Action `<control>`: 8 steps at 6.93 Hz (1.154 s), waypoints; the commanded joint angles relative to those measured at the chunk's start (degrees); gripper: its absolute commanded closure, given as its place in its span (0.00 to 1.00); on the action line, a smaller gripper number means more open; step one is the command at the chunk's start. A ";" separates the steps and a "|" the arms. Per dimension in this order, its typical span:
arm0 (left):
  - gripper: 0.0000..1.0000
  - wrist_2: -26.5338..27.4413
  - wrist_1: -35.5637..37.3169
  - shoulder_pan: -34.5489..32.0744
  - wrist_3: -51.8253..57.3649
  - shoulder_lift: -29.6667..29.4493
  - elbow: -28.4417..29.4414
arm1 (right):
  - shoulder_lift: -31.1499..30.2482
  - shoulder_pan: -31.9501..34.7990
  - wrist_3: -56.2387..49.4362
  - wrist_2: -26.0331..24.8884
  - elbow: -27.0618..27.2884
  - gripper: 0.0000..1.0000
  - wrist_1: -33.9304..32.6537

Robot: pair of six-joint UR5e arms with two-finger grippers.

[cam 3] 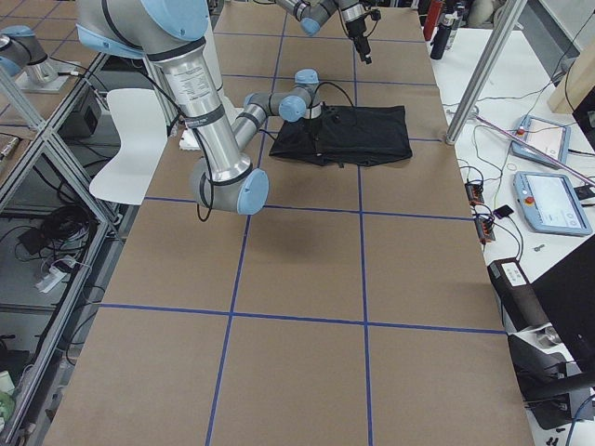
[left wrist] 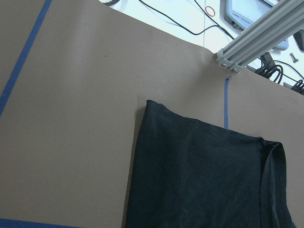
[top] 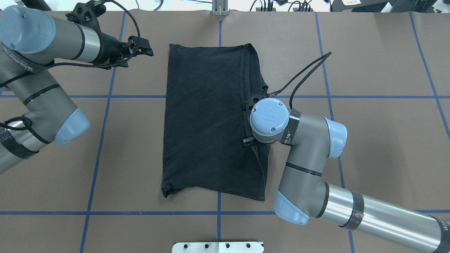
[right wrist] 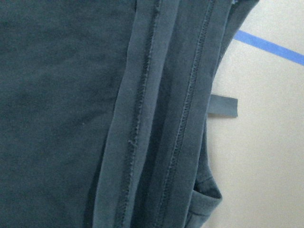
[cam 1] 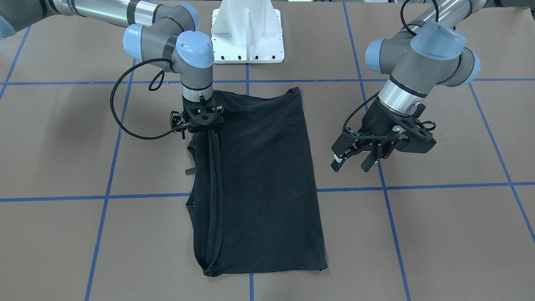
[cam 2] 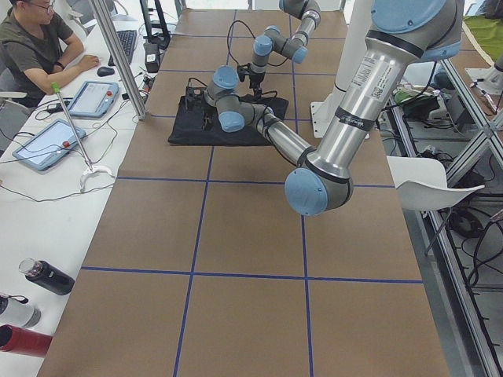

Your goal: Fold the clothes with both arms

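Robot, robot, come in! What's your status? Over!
Left gripper open, empty, beside shirt. Right gripper low over shirt's hemmed edge, jaws hidden. Shirt folded lengthways, flat on table. Nothing else lying on shirt.

Bright, even light — soft shadows, sharp

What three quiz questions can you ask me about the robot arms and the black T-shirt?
1. True or false: the left gripper hangs open beside the T-shirt, holding nothing.
2. Which one is right over the T-shirt's stitched edge? A) left gripper B) right gripper C) neither
3. Fill in: the tape lines on the table are ___.
Key: 1 true; 2 B; 3 blue.
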 commanded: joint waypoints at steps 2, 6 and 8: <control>0.00 0.00 0.00 0.00 0.00 -0.02 0.00 | 0.49 -0.74 0.33 0.14 -0.09 0.01 0.09; 0.00 0.00 0.00 0.08 0.00 -0.11 0.00 | 0.23 -1.53 0.24 0.23 -1.23 0.01 0.09; 0.00 0.00 0.00 0.08 0.00 -0.11 0.00 | -0.21 -0.92 0.07 1.36 -1.23 0.01 0.09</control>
